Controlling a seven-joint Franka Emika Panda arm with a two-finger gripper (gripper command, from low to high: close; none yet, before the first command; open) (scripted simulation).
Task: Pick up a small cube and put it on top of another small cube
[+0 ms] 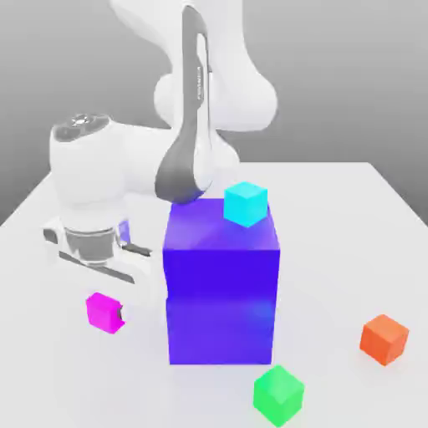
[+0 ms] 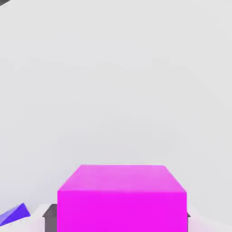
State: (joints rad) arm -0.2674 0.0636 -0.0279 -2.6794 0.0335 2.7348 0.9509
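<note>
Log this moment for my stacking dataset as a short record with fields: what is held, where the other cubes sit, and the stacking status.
held: magenta cube, between the shut fingers of the gripper
big block: blue-purple block, mid-table
cyan cube: cyan cube, on top of the blue-purple block
green cube: green cube, on the table in front of the block
orange cube: orange cube, on the table at the exterior view's right
stacking: not yet done

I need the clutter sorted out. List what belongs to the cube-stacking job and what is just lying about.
Job:
magenta cube, held in the gripper
cyan cube, orange cube, green cube: possible bases

Lying about:
big blue block
white table
</note>
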